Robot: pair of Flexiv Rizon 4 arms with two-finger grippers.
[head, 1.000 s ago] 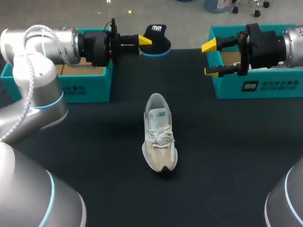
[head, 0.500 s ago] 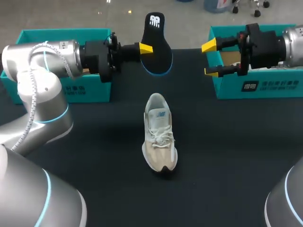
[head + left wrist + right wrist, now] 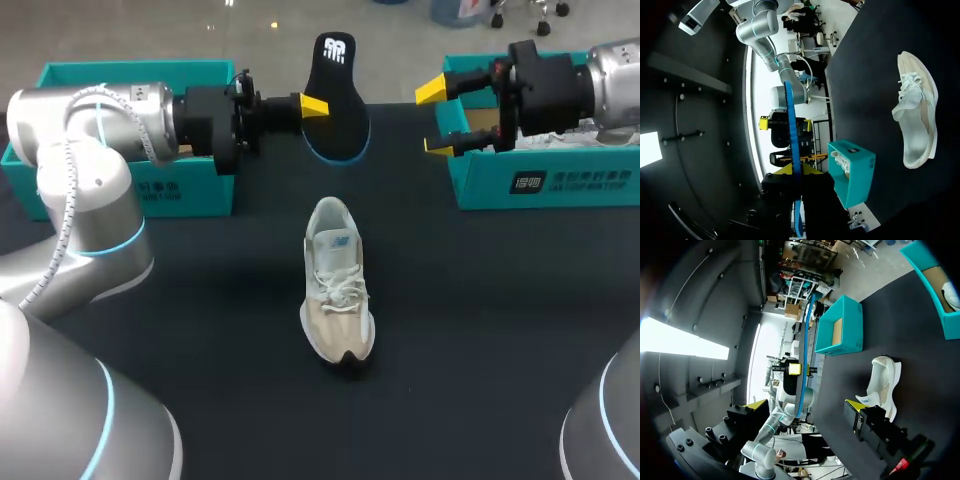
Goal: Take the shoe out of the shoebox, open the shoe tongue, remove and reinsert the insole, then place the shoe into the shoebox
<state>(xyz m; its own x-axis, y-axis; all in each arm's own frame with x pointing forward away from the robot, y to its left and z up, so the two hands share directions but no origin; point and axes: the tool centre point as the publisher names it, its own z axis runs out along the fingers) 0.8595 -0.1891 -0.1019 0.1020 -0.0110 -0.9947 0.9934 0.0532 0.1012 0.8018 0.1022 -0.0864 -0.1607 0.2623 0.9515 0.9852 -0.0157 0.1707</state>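
A beige and white shoe [image 3: 337, 290] lies on the black table [image 3: 200, 330], toe toward me. Above the table's far edge my left gripper [image 3: 312, 105] is shut on a black insole [image 3: 337, 95] with a blue rim, held about level with its heel end away from me. In the left wrist view the insole [image 3: 792, 140] shows edge-on between the yellow tips of that gripper [image 3: 795, 170], and the shoe [image 3: 917, 117] lies off to one side. My right gripper [image 3: 437, 118] stands open and empty just right of the insole, facing it. From the right wrist, this gripper [image 3: 806, 403] frames the insole [image 3: 805, 355] ahead.
A teal shoebox [image 3: 190, 190] stands at the back left behind my left arm. A second teal shoebox [image 3: 540, 180] stands at the back right under my right arm, with something white inside it [image 3: 951, 295]. The shoe [image 3: 885, 382] lies between the boxes.
My left wrist has turned and shifted right, turning the insole with it. My right gripper has moved slightly left and up toward it, still open.
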